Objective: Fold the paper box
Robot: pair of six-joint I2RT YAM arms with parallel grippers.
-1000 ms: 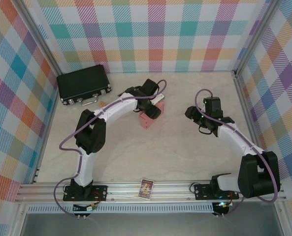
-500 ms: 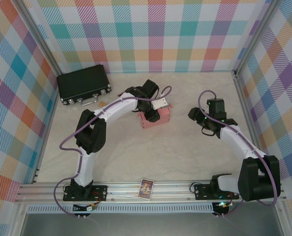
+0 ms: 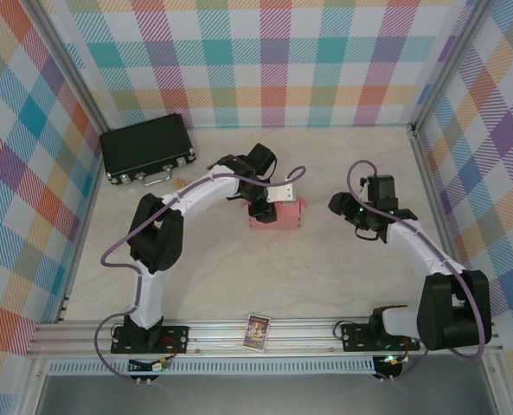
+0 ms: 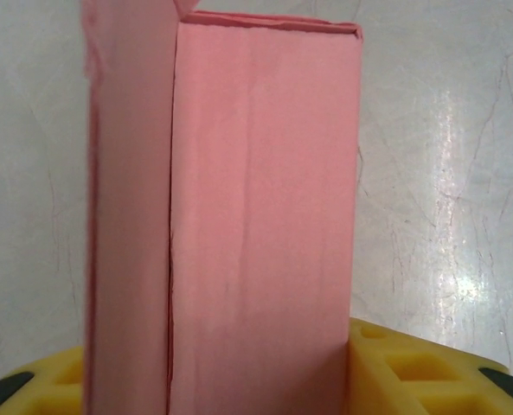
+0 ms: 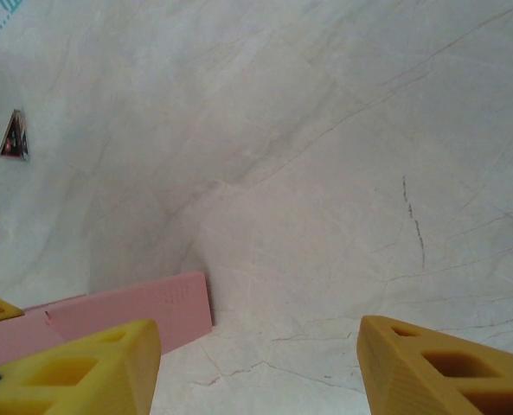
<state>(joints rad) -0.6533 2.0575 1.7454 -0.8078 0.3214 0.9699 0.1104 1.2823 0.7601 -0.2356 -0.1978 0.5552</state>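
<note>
1. The paper box (image 3: 278, 216) sits mid-surface (image 3: 325, 277), already shaped into a small rectangular block.
2. The left fingers (image 4: 412, 367) press against its two opposite sides, holding it.
3. The right fingers (image 5: 429, 363) are spread wide with nothing between them, near the box on its right.
4. The step in hand looks like steadying the box for closing. Next, the right arm likely needs to move in and press any loose flap shut.

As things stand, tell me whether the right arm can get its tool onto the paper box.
Probably yes. The right tool is open and sits just right of the paper box, with bare table between them. The left tool grips the box's left part, so its right side looks free.
</note>
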